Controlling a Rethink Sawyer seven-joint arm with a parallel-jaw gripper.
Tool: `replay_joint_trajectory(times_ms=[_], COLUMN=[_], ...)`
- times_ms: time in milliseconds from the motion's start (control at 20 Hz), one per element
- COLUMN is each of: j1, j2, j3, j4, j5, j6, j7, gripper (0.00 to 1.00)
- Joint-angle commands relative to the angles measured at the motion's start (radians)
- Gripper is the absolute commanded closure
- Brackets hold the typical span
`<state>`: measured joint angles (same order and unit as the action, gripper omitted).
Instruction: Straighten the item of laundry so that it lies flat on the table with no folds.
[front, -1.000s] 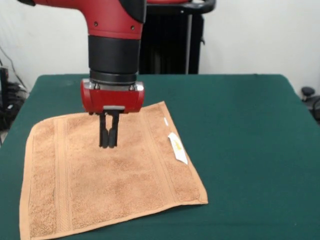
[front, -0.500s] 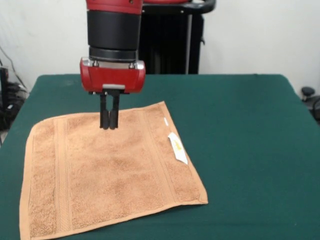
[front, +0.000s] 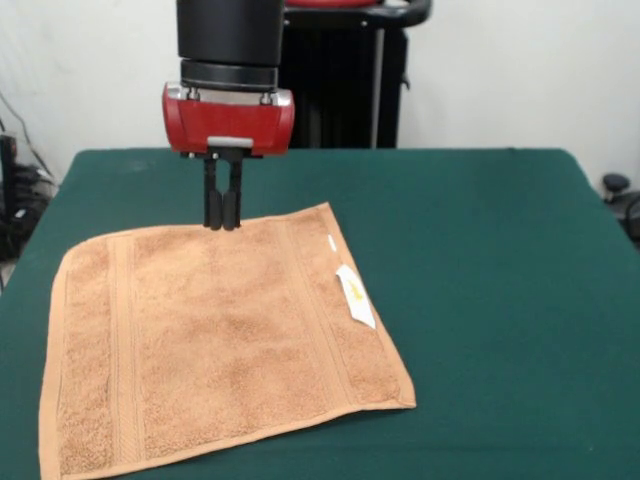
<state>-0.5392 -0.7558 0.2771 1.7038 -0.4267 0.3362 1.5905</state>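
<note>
The item of laundry (front: 215, 340), an orange-brown terry towel with border bands, lies spread out on the green table (front: 480, 260) at the front left. A white label (front: 356, 296) sticks out at its right edge. My gripper (front: 222, 224) hangs over the towel's far edge, lifted clear of the cloth. Its two black fingers (front: 212, 205) are pressed together with nothing between them.
The towel's front left corner runs past the bottom edge of the picture. A black stand (front: 345, 90) rises behind the table's far edge. Cables (front: 15, 190) lie off the table on the left and a dark object (front: 618, 190) on the right.
The gripper has risen higher above the towel, staying shut. The towel has not shifted.
</note>
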Motion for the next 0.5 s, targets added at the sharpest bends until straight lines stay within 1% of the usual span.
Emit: replay_joint_trajectory(times_ms=[50, 500], j1=[0.019, 0.025], j2=[-0.008, -0.025], j3=[0.029, 0.013], j4=[0.152, 0.180], j5=[0.059, 0.078], j6=[0.106, 0.110], j7=[0.111, 0.114], gripper=[1.00, 1.00])
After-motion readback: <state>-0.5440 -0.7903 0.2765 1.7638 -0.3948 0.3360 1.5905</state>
